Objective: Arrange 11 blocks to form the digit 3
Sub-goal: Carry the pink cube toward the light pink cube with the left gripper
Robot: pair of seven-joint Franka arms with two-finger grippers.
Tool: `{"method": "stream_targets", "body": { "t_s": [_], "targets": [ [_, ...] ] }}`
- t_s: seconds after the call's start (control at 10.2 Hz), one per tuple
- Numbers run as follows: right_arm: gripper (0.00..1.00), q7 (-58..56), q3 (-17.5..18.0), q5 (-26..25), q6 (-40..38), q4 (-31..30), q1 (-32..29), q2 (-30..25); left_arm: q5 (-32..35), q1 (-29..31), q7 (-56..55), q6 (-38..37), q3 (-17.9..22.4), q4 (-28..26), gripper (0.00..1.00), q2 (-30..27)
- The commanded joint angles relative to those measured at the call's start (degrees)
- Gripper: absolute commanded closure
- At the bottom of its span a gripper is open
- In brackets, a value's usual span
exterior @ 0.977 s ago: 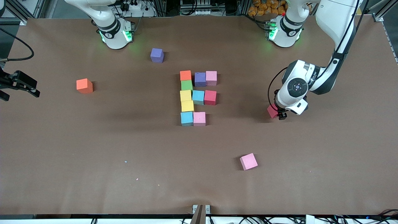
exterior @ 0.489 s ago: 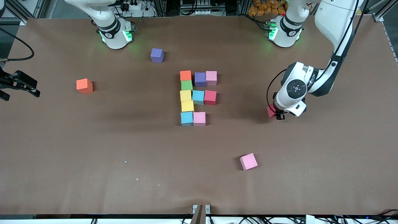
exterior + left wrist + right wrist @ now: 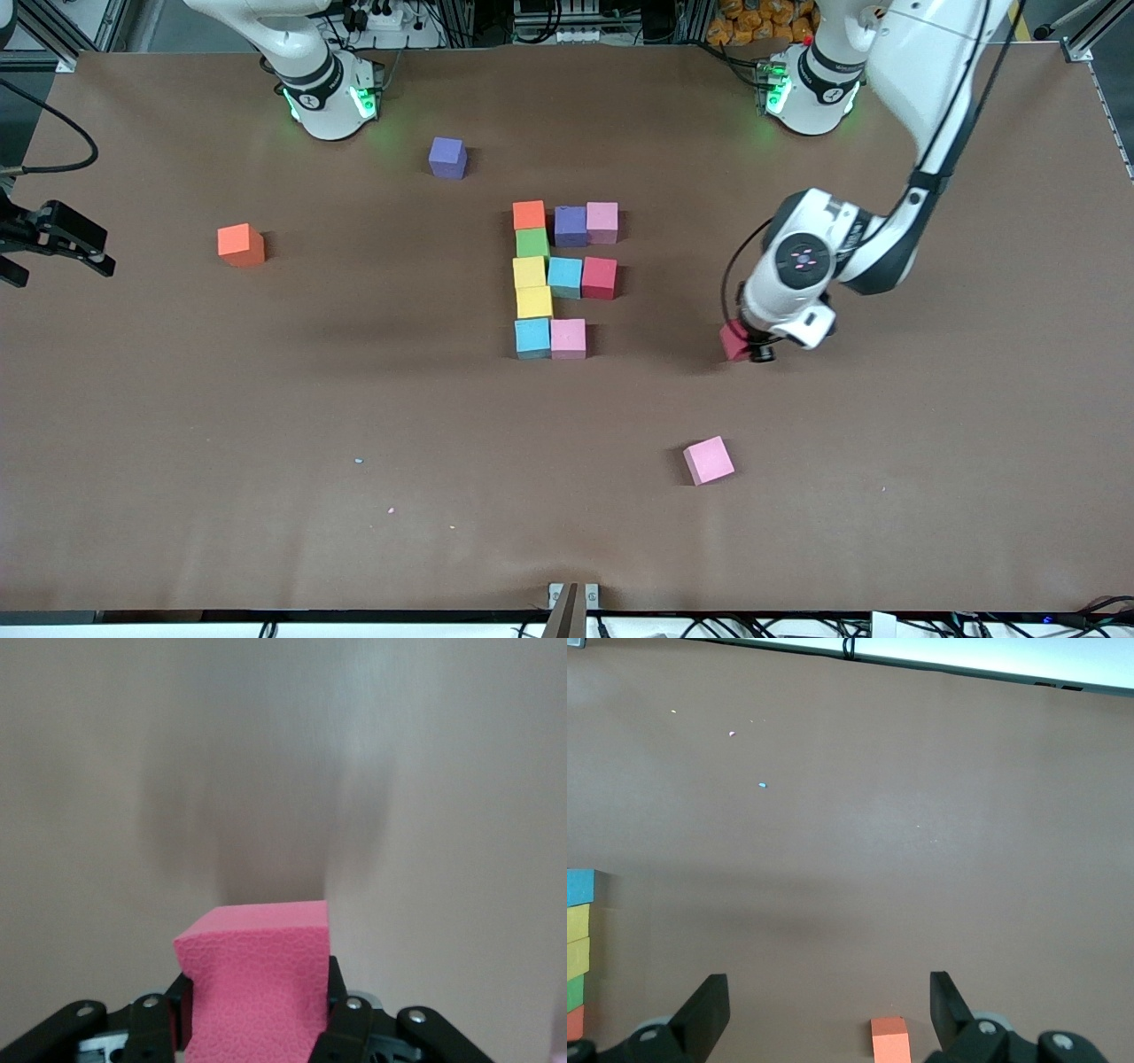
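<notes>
The brown table [image 3: 266,425] is carrying ten joined cubes [image 3: 563,276] toward the right arm's end from the left gripper [image 3: 749,347], plus loose pink [image 3: 708,460], orange [image 3: 241,245] and purple [image 3: 447,158] cubes.

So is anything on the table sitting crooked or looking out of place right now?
The loose pink block, nearer the front camera than the figure, sits rotated against its squared rows. Loose orange and purple blocks lie apart too. Nothing looks damaged.
</notes>
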Motion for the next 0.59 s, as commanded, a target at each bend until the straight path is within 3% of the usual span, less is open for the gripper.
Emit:
{"method": "stream_targets", "body": {
  "t_s": [0.0,0.49],
  "targets": [
    [0.0,0.45,0.41,-0.15,-0.89,1.06,-0.43,0.25,-1.36,-4.48,-4.29,-4.78,0.18,11.32,0.79,6.66],
    [0.0,0.45,0.32,-0.15,-0.89,1.06,-0.6,0.25,-1.18,-11.61,-6.68,-6.65,0.27,22.25,0.79,12.74]
  ]
}}
